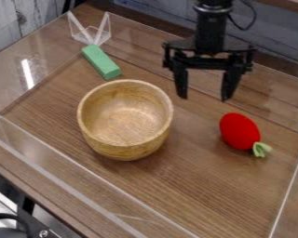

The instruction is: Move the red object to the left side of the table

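Red object just outside the open jaws, near one fingertip

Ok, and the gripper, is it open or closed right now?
Open: the gripper's two fingers stand wide apart above the table, with the red object outside them.

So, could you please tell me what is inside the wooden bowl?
Nothing shows inside the wooden bowl; its bare inner floor is visible. The tabletop directly beneath it is covered, so I can't tell what, if anything, lies there.
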`<action>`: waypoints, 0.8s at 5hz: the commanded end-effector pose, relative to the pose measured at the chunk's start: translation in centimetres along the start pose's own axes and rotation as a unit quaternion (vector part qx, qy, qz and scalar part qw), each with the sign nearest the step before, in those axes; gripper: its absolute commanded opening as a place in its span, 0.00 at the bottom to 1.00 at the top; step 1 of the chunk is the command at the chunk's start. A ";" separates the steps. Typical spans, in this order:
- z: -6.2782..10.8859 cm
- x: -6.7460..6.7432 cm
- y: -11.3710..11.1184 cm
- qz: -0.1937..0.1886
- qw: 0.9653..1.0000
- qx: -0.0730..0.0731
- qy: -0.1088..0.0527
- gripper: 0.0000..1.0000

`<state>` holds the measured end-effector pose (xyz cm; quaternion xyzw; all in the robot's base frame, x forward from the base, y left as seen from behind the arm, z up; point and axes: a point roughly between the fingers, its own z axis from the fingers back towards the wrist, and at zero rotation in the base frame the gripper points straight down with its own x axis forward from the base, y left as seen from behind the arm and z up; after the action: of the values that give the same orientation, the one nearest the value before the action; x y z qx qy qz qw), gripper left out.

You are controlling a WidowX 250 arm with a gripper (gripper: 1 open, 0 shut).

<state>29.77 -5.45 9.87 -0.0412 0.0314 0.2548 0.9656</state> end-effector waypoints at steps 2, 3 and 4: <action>-2.1 -0.4 -4.7 0.165 0.985 -0.051 -0.021 1.00; -2.2 -0.7 -5.5 0.226 0.972 -0.057 -0.024 1.00; -1.9 -1.2 -6.3 0.253 0.965 -0.056 -0.026 1.00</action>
<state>30.93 -11.33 7.02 -0.0601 0.0179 0.4949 0.8667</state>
